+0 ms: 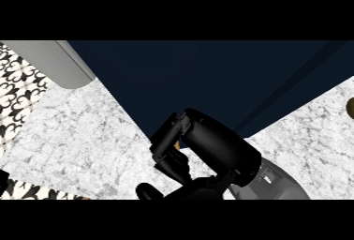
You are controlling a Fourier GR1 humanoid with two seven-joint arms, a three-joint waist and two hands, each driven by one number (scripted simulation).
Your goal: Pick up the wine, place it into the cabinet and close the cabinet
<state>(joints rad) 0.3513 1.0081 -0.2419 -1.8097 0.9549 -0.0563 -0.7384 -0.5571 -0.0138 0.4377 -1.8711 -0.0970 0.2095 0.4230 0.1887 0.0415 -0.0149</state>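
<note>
Barely any of the wine bottle shows: just a small brownish sliver (178, 146) peeking out between the black fingers of the right hand (207, 145), which curl round it, so I can't call its long axis or which way it points. Hand sits at the dark navy cabinet (207, 79) edge, above the white speckled stone counter (76, 136), probably lining up the placement.

The dark cabinet (207, 79) blocks ahead of the hand (207, 145); bare counter (76, 136) lies left.
</note>
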